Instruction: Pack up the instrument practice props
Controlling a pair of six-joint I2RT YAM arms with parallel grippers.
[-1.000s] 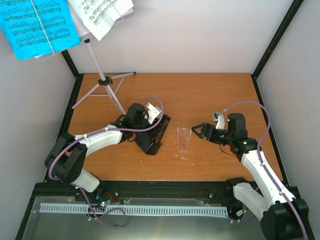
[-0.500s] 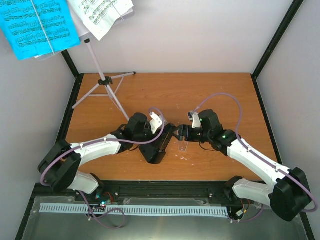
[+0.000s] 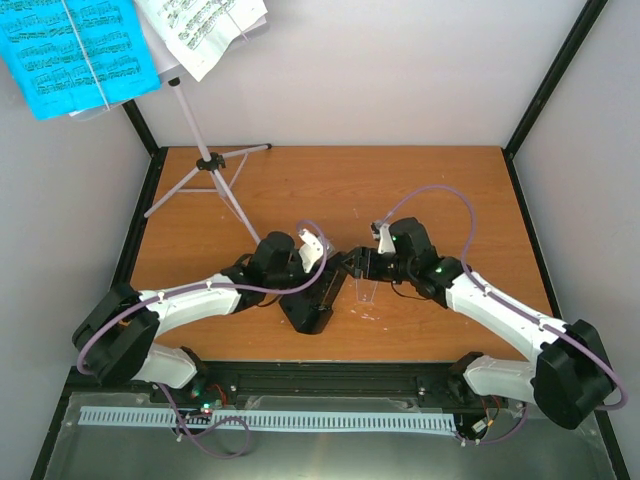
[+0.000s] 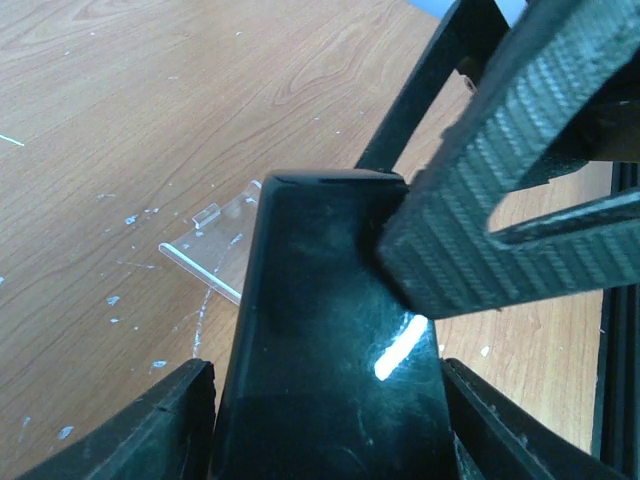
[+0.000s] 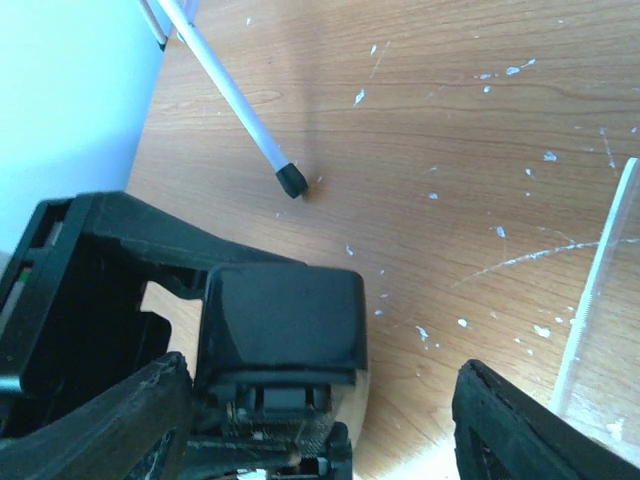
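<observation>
Well left of the metronome (image 3: 314, 304), the music stand (image 3: 205, 160) stands unfolded, music sheets (image 3: 75, 50) on it; left gripper (image 4: 325, 430) pinches the metronome's body, right gripper (image 5: 320, 430) straddles its tip, jaws spread; clear cover (image 3: 365, 285) lies just right, unfitted; packing barely begun

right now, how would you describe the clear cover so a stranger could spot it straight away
Start from the orange wooden table and find the black metronome near its front middle. Flat on the wood just to the metronome's right is the clear cover, a tapered plastic sheet. It is the only see-through thing there.
</observation>
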